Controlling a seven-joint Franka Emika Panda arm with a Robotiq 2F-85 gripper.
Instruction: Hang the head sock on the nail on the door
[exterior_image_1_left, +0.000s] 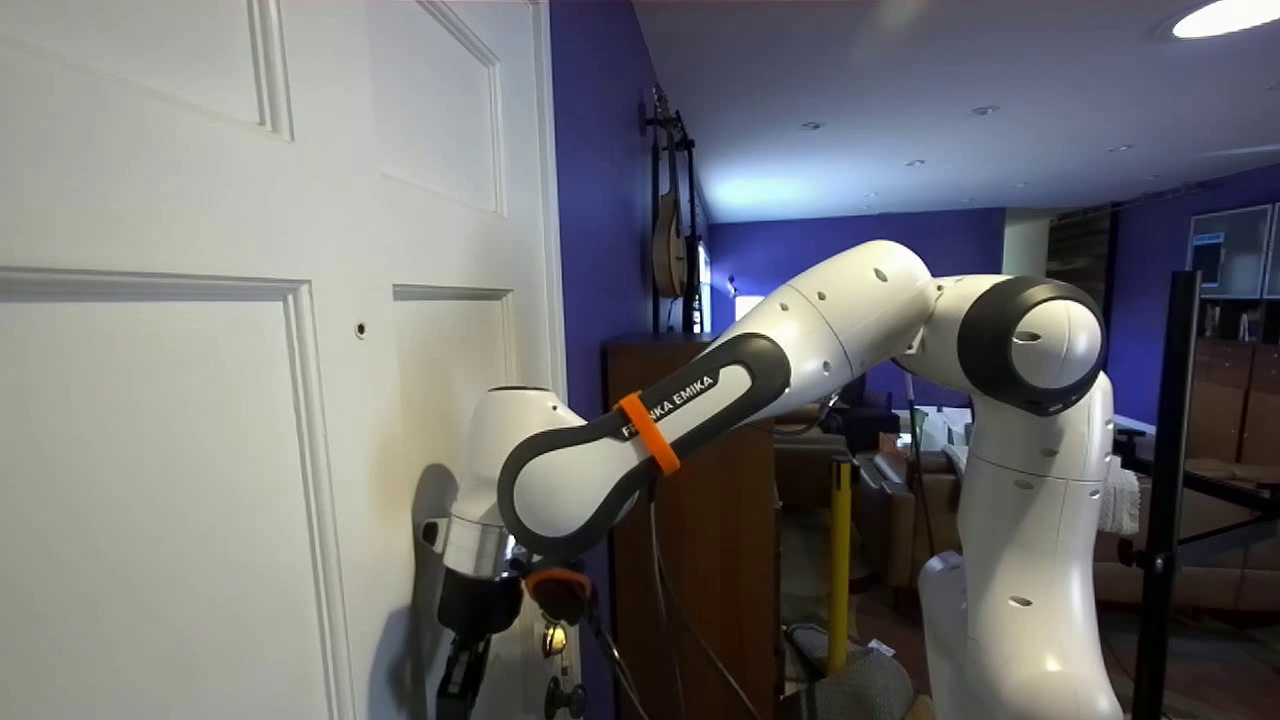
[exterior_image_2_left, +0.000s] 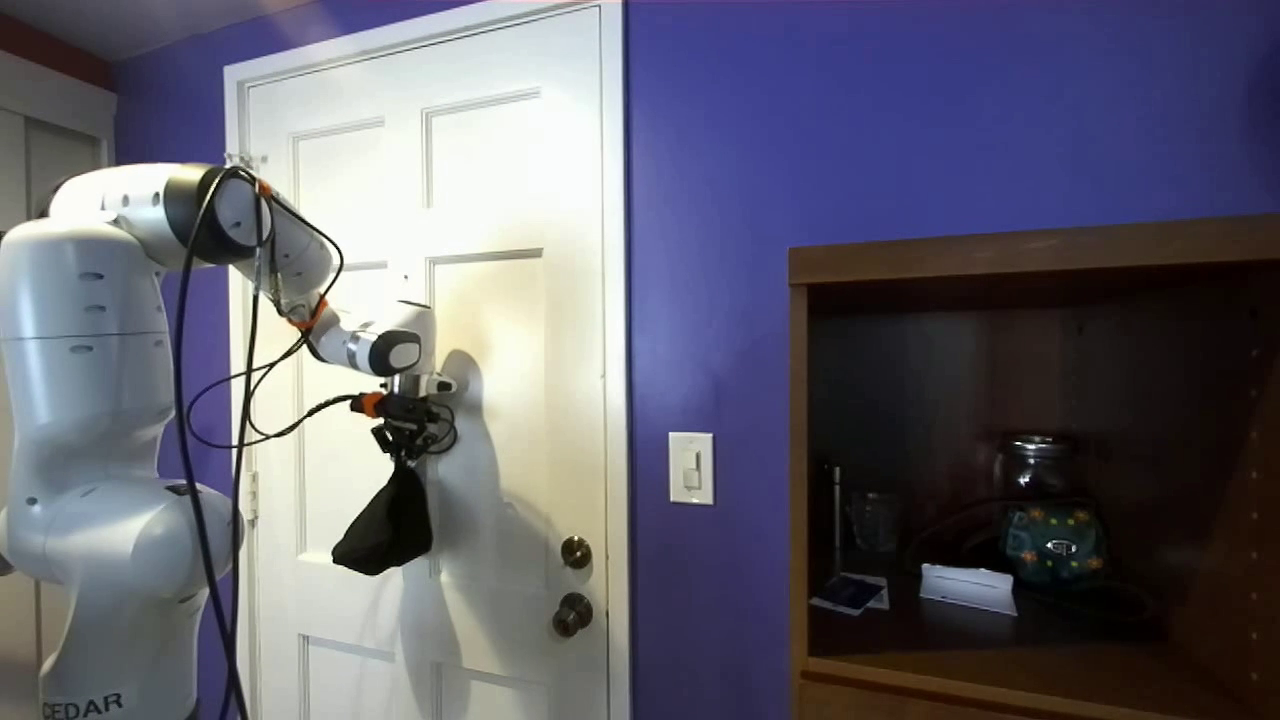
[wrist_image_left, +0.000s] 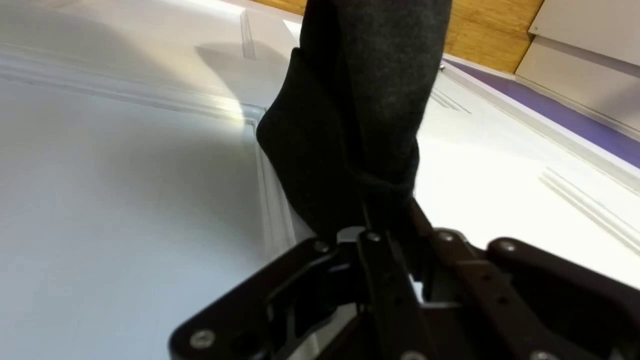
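The white panelled door (exterior_image_1_left: 350, 200) stands upright and also shows in an exterior view (exterior_image_2_left: 577, 400). The nail (exterior_image_1_left: 361, 329) is a small dark dot on its face, between the raised panels. My gripper (exterior_image_2_left: 405, 458) points down in front of the door, lower than the nail. It is shut on the narrow upper end of the head sock (exterior_image_2_left: 388, 525). The sock hangs limp and flares wider below. In the wrist view, the black head sock (wrist_image_left: 375, 100) extends from between the fingertips (wrist_image_left: 395, 215). The nail is out of the wrist view.
A door knob (exterior_image_2_left: 573, 614) and a lock (exterior_image_2_left: 576, 552) are low on the door's edge. A light switch (exterior_image_2_left: 691, 468) is on the purple wall. A brown cabinet (exterior_image_1_left: 690, 540) stands beside the door. Black cables (exterior_image_2_left: 185, 380) loop from the arm. A yellow post (exterior_image_1_left: 839, 560) stands behind.
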